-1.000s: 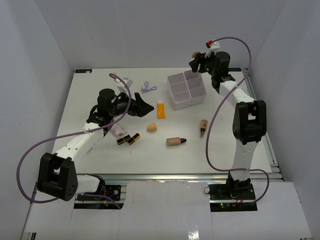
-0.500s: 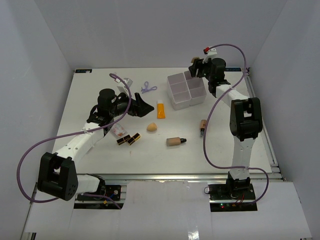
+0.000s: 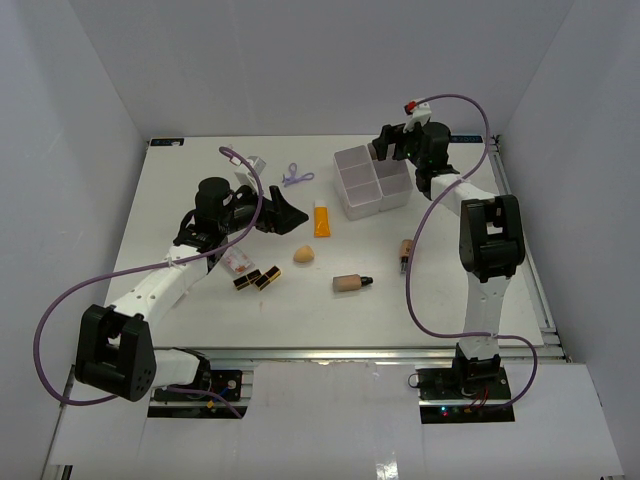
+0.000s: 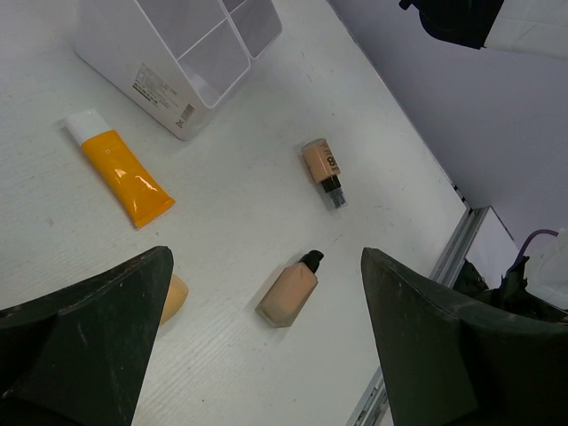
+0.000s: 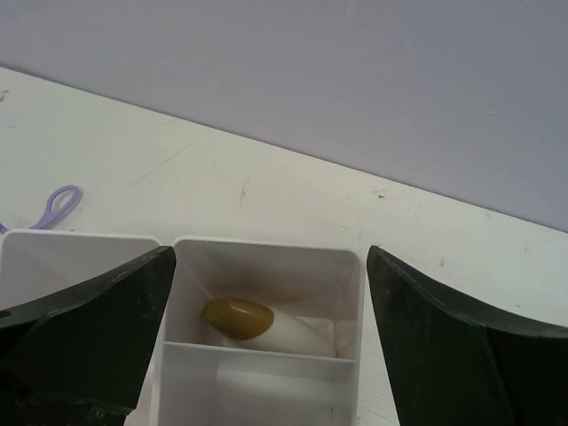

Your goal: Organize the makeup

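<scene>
My left gripper (image 3: 287, 216) is open and empty, held above the table; between its fingers the left wrist view shows a beige dark-capped bottle (image 4: 291, 291), with the peach sponge (image 4: 174, 297), the orange white-capped tube (image 4: 124, 177) and a second bottle (image 4: 321, 167) nearby. My right gripper (image 3: 386, 148) is open and empty over the far right compartment of the white box (image 3: 350, 205). In that compartment lies a white item with an olive cap (image 5: 253, 319). Black-gold lipsticks (image 3: 257, 279), a clear pinkish item (image 3: 236, 262) and the lilac clip (image 3: 295, 176) lie on the table.
The box (image 5: 266, 244) stands at the back right of the white table; its other compartments look empty. Walls enclose the table on the left, back and right. A metal rail runs along the near edge (image 3: 350, 352).
My right gripper has come down and a little left, from above the back corner to just over the box's far compartment. The left arm and the loose items have not moved.
</scene>
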Robot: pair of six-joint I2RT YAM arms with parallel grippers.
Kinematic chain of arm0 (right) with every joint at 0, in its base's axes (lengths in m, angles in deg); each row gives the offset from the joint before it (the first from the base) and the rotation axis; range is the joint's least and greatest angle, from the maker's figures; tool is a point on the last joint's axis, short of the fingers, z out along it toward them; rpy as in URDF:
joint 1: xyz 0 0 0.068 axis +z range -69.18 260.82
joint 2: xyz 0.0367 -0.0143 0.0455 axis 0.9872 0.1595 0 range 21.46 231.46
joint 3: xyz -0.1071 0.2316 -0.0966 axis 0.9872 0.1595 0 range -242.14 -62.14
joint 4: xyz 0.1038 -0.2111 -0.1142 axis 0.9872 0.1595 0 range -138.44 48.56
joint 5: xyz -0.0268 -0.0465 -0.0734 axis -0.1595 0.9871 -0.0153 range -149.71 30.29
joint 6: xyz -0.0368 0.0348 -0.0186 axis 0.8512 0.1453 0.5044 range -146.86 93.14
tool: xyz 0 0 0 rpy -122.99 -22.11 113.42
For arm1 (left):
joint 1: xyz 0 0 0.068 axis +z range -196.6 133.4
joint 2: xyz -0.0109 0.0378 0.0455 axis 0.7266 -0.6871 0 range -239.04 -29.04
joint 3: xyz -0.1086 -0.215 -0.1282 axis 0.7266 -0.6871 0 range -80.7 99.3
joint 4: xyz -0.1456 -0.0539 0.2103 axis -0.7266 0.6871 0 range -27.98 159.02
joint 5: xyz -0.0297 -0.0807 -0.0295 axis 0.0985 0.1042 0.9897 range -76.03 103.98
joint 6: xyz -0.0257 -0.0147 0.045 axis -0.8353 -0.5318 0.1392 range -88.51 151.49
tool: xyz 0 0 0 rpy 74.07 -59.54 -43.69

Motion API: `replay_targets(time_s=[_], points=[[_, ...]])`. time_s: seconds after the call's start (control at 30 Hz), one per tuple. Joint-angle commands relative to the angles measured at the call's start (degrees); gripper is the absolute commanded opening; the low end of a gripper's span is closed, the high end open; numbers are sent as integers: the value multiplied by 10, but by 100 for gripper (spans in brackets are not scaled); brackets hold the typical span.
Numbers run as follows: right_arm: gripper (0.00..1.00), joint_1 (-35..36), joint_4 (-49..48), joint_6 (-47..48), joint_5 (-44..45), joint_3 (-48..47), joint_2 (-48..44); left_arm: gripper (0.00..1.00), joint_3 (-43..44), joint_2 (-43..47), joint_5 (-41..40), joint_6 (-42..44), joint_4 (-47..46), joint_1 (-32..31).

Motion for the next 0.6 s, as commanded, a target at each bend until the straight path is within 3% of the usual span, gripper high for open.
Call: replay_targets(time_s=[0.0, 0.17, 0.23, 0.27, 0.37, 0.43, 0.57], points=[[96, 3, -38, 9, -13, 12, -39, 98, 22, 6, 14, 4, -3, 4], [98, -4, 22, 16, -53, 25, -93, 98, 22, 2, 23, 3, -3, 3], [98, -19, 81, 35, -153, 29, -134, 98, 25, -3, 29, 0, 0, 4], [98, -27, 108, 54, -254, 32, -158, 98, 27, -6, 32, -2, 4, 4], [98, -49, 201, 103, -370, 38, -198, 98, 36, -26, 29, -9, 20, 4], [97, -49, 333, 153, -448, 52, -235, 98, 51, -39, 26, -13, 46, 3], [97, -45, 473, 257, -479, 118, -317, 96, 72, -69, 22, -14, 86, -10]])
